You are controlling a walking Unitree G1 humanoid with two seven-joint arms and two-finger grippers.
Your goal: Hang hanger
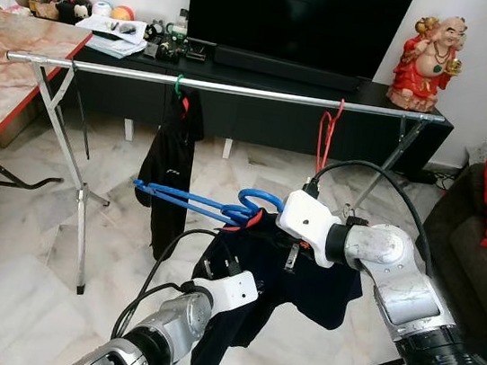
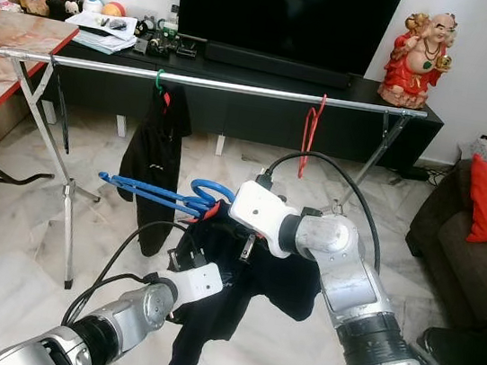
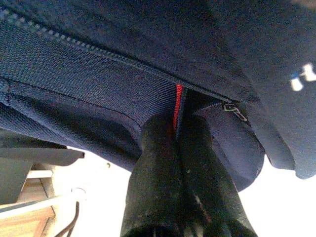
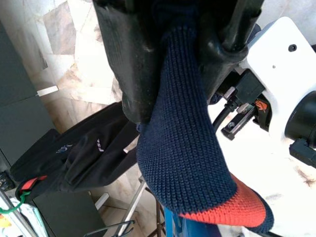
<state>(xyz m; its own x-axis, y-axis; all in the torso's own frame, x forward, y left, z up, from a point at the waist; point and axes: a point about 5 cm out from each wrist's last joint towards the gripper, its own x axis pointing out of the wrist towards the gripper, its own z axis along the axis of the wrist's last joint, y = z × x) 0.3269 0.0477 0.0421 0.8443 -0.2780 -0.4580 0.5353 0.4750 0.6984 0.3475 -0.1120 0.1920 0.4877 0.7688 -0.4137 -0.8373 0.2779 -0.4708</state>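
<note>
The rail [image 1: 238, 90] is bare, shiny metal, and the blue hanger [image 1: 195, 202] looks like smooth plastic. The dark jacket [image 1: 302, 282] is matt cloth, finely woven near its zip and coarsely knitted at the navy-and-red collar [image 4: 192, 163], while both grippers' fingers [image 3: 170, 182] are dull black and slightly scuffed. The floor [image 1: 99, 307] is glossy pale marble tile, and the table [image 1: 5, 67] has a polished, veined stone-like top.

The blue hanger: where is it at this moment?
In the left eye view the blue hanger is mid-frame, below the rail, on the dark garment that both grippers clamp.
</note>
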